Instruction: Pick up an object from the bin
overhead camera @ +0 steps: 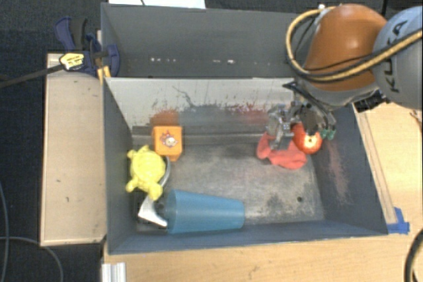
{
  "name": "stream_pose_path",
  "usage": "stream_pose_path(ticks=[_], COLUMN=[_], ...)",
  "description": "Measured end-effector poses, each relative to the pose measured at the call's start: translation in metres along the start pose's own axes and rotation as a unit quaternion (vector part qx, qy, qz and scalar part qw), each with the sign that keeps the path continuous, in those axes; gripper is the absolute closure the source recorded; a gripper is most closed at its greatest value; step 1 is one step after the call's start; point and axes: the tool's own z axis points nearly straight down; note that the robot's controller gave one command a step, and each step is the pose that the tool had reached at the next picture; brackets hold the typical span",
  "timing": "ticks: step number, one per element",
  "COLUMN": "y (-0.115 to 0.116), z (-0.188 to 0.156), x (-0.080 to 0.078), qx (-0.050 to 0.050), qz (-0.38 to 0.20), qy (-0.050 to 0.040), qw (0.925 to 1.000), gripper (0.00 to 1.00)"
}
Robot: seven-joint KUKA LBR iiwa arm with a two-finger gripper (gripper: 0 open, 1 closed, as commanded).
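My gripper point(284, 126) hangs low at the bin's back right, under the arm's orange dome. Right below it lies a red soft thing like a crumpled cloth point(285, 154) on the bin floor. A small red-orange round thing with a pale spot point(308, 141) sits against the gripper's right side, touching the red cloth. Whether either one is between the gripper's tips is hidden by the gripper's body.
Along the left wall sit an orange block with a round face point(166, 141), a yellow soft toy point(146, 171), and a small white-and-silver thing point(151, 213). A blue cup point(202, 211) lies on its side at the front left.
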Motion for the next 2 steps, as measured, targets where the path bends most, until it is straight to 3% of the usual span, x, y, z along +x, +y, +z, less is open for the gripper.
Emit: stream_pose_path(ticks=[1, 2], y=[0.0, 0.013], z=[0.0, -0.035], x=[0.0, 0.004], qx=[0.0, 0.0], qz=[0.0, -0.007], qy=[0.0001, 0.0009], qw=[1.0, 1.0], gripper=[1.0, 1.0])
